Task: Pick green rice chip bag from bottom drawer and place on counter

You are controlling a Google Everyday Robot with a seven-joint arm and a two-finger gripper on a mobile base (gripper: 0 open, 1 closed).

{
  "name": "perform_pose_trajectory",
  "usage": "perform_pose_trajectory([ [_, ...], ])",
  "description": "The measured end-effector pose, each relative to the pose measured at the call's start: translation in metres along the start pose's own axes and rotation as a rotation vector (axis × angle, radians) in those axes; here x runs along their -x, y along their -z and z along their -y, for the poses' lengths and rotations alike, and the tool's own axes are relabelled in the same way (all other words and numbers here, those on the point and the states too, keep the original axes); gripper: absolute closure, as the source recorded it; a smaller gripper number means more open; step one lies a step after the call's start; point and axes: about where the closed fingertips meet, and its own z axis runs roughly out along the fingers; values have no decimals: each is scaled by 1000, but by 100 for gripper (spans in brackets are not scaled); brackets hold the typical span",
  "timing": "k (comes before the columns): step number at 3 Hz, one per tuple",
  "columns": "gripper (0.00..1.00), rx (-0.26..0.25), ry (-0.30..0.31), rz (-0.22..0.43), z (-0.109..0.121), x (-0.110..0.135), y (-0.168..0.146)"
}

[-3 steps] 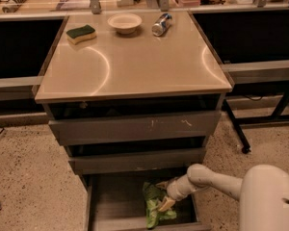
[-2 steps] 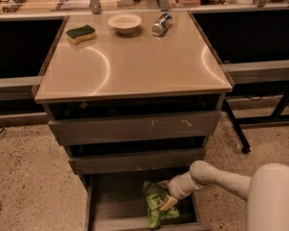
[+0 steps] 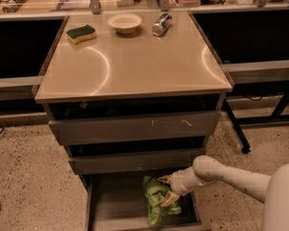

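The green rice chip bag [image 3: 154,202] hangs crumpled from my gripper inside the open bottom drawer [image 3: 115,208], right of its middle. My gripper [image 3: 166,189] reaches into the drawer from the right on a white arm. It is at the bag's upper right edge. Its two tan fingers [image 3: 170,199] stand apart, one behind the bag's top and one in front, with foil between them. The bag is held up off the drawer floor. The beige counter [image 3: 135,66] tops the cabinet above.
On the counter's far side are a green-topped yellow sponge [image 3: 81,33], a small pale bowl [image 3: 124,22] and a silver can [image 3: 161,24] lying on its side. Two shallower drawers [image 3: 135,129] overhang the bottom one. A black bench leg [image 3: 236,129] stands to the right.
My gripper has shifted a little up, onto the bag's top edge. The bag's upper part has crumpled slightly. The bag has risen with my gripper.
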Motion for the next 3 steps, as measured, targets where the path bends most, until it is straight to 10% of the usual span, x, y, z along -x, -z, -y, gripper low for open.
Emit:
perform_pose_trajectory([
  [3,100,30,-7,-54,-18,131,118],
])
